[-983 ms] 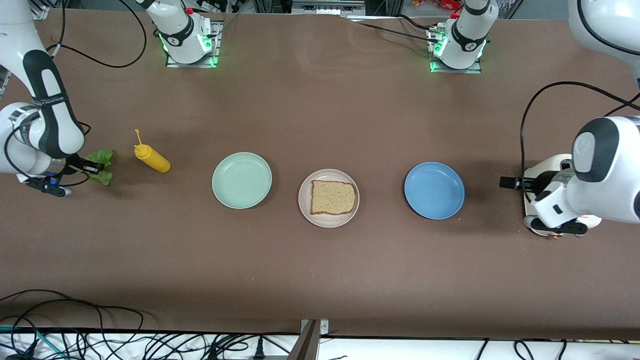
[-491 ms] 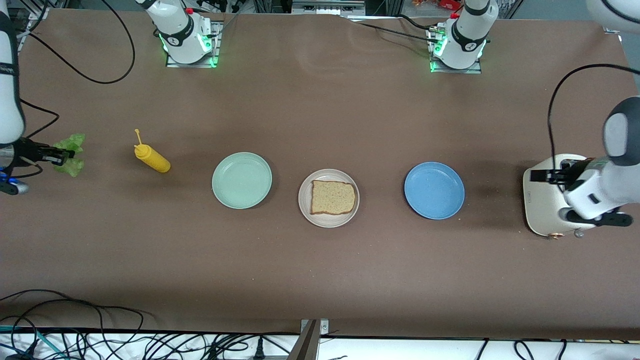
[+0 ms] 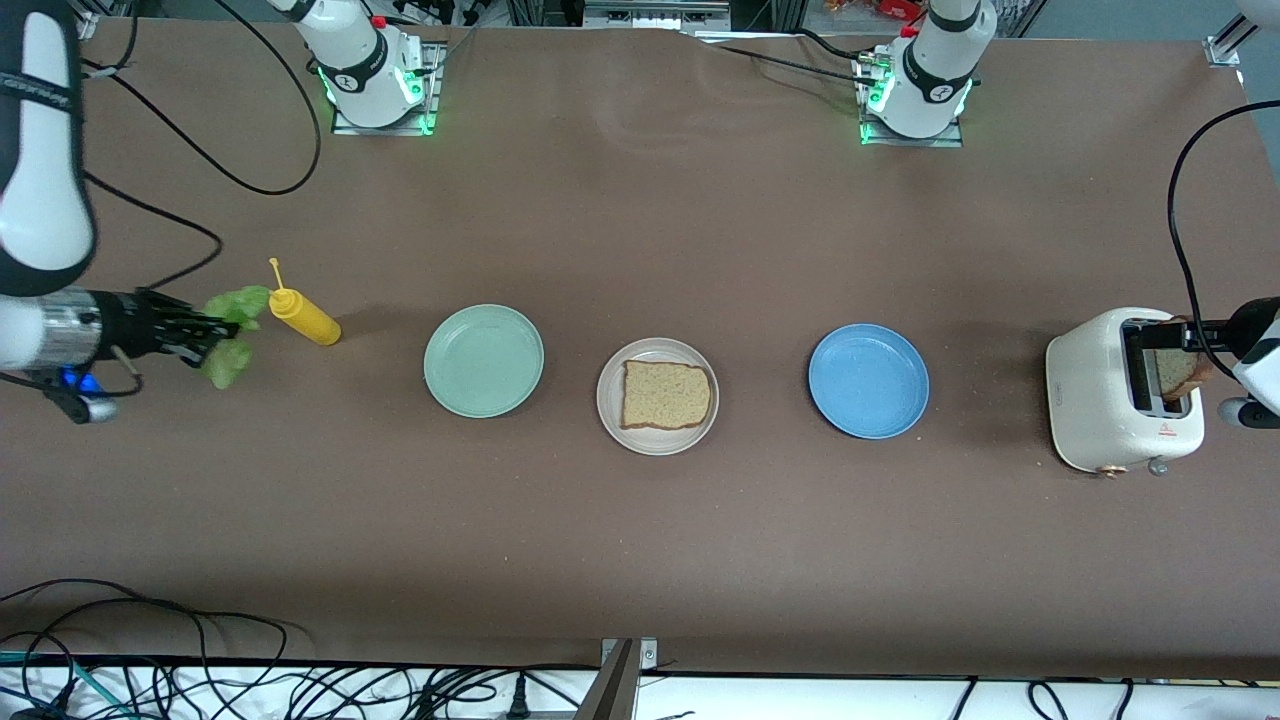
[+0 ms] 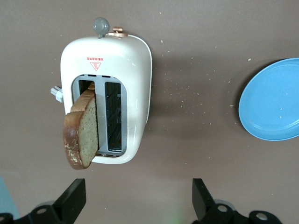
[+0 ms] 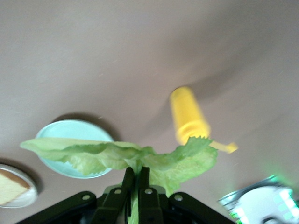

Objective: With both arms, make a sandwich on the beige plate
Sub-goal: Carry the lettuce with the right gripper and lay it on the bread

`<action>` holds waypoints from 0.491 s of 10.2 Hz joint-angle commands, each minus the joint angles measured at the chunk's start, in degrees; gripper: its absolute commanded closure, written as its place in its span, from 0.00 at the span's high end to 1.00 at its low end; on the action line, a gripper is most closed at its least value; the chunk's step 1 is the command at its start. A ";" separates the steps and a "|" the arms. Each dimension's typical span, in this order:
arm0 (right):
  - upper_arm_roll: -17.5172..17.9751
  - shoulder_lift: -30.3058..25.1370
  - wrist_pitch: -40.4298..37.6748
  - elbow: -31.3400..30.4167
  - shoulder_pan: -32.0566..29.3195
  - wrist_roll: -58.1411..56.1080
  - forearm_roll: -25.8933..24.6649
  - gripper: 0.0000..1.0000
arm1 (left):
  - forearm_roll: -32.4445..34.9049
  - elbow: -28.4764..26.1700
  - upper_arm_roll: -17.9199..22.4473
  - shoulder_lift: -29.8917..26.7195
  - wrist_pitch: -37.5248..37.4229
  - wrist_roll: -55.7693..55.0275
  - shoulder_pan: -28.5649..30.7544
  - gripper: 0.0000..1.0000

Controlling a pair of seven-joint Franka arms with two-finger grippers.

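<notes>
The beige plate (image 3: 608,415) holds one brown bread slice (image 3: 666,395), between a mint plate and a blue plate. My right gripper (image 3: 205,330) is shut on a ruffled green lettuce leaf (image 3: 230,335) and holds it up beside the mustard bottle. In the right wrist view the gripper (image 5: 136,171) pinches the leaf (image 5: 107,156). A second bread slice (image 3: 1183,372) stands tilted in the white toaster (image 3: 1095,395). My left gripper (image 3: 1195,340) is open and empty above the toaster's outer end. In the left wrist view the gripper (image 4: 138,186) is clear of the slice (image 4: 83,130).
A yellow mustard bottle (image 3: 305,318) lies next to the lettuce. A mint-green plate (image 3: 484,360) and a blue plate (image 3: 868,380) flank the beige plate. The toaster stands at the left arm's end of the table. Cables hang along the table's near edge.
My right gripper swung out and back with the lettuce, now closer to the mustard bottle. My left arm drew back off the toaster toward the table's end, uncovering the slice in its slot.
</notes>
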 commanded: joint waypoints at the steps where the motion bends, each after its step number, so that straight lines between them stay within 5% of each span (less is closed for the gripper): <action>1: -0.60 3.39 7.66 3.49 9.93 17.74 1.96 0.00 | 1.47 -0.93 0.10 -0.99 -0.08 0.96 -0.36 1.00; 5: 3.08 11.64 25.87 6.81 20.15 44.66 10.82 0.00 | 1.47 -0.93 0.10 -0.90 0.09 1.05 -0.10 1.00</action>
